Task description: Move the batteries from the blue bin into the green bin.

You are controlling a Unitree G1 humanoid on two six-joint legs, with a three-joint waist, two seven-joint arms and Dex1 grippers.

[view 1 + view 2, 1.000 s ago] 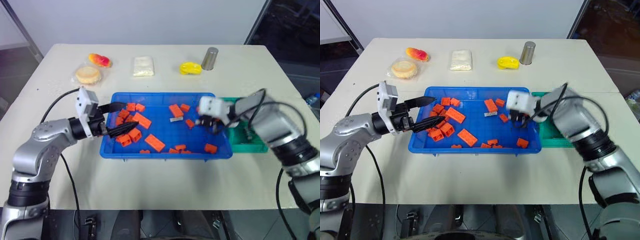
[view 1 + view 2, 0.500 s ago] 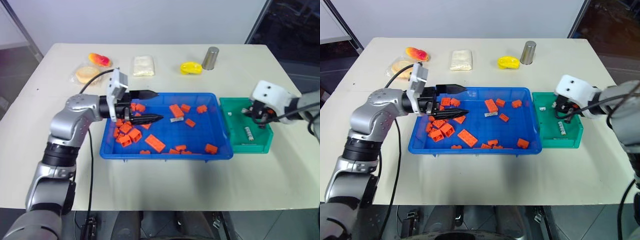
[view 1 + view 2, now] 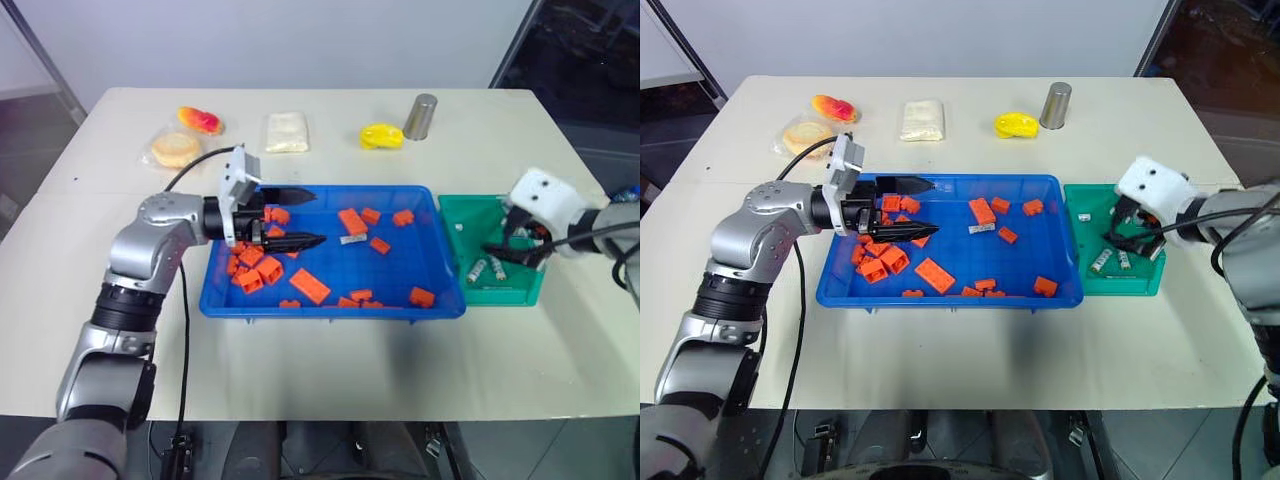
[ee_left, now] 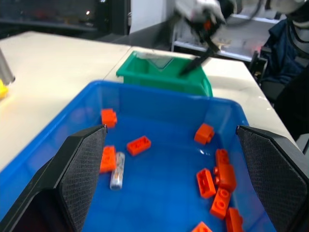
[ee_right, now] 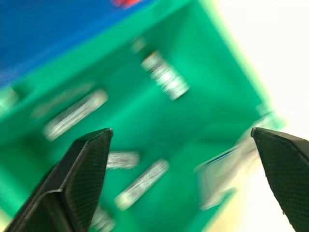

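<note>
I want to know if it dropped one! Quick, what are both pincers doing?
Left pincer: open, empty, over the blue bin.
Right pincer: open, empty, over the green bin.

The blue bin [image 3: 330, 306], a large shallow bright-blue tray, sits mid-table; one small silver battery [image 3: 352, 239] lies on its floor toward the far side, right of centre. Touching its right side stands the smaller teal green bin [image 3: 505, 296], where several silver batteries [image 3: 478, 270] lie scattered flat.
</note>
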